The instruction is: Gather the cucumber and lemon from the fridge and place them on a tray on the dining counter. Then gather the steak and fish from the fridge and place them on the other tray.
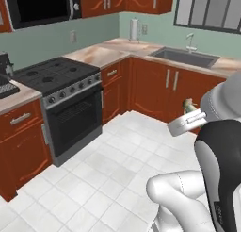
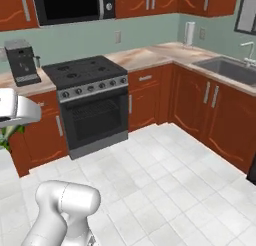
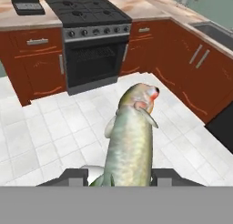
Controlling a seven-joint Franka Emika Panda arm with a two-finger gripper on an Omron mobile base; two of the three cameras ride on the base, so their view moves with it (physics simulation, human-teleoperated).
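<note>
Fish [image 3: 132,141] in gripper [image 3: 119,176] (over white tile floor [image 3: 41,141]).

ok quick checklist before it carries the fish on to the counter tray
1. Fish held between the gripper fingers: ok, in the hand view it sticks out from between them.
2. Grip near the tail end, head pointing away: ok.
3. Floor ahead free of obstacles: ok.
4. Oven door shut, out of the path: ok.
5. Destination tray located: cannot tell.
6. Steak already delivered: cannot tell.
</note>
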